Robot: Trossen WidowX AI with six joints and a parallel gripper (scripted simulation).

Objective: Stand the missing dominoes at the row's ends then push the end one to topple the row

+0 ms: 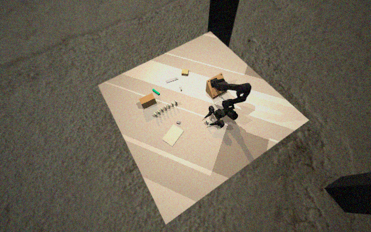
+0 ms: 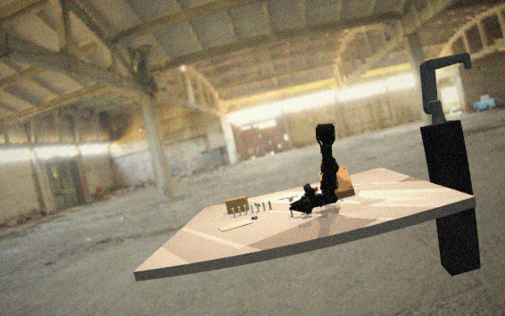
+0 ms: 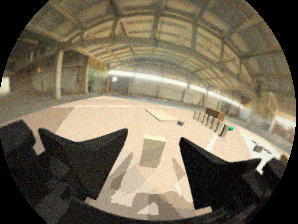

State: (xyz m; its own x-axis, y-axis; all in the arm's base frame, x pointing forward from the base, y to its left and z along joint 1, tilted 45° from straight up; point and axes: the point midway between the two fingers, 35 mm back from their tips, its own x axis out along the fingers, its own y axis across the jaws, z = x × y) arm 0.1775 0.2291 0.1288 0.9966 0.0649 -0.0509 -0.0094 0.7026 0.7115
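Several pale dominoes stand upright in a row, one of them in the middle (image 1: 168,107) (image 2: 269,205) (image 3: 214,124), spaced apart. My gripper (image 1: 206,122) (image 3: 154,136) is open, low over the table, well to the right of the row in the top view. A single pale domino (image 1: 206,123) (image 2: 292,214) (image 3: 152,152) stands between the spread fingers, with gaps on both sides in the wrist view. A small thing (image 1: 181,88) lies or stands beyond the row; it is too small to tell whether it is a domino.
A brown box (image 1: 147,101) (image 2: 236,205) and a green cylinder (image 1: 156,92) are behind the row. A cream panel (image 1: 173,135) (image 2: 235,226) and a small grey object (image 1: 178,122) are in front. A pale bar (image 1: 172,80), a yellow block (image 1: 185,72) and a wooden wedge (image 1: 212,92) are farther back.
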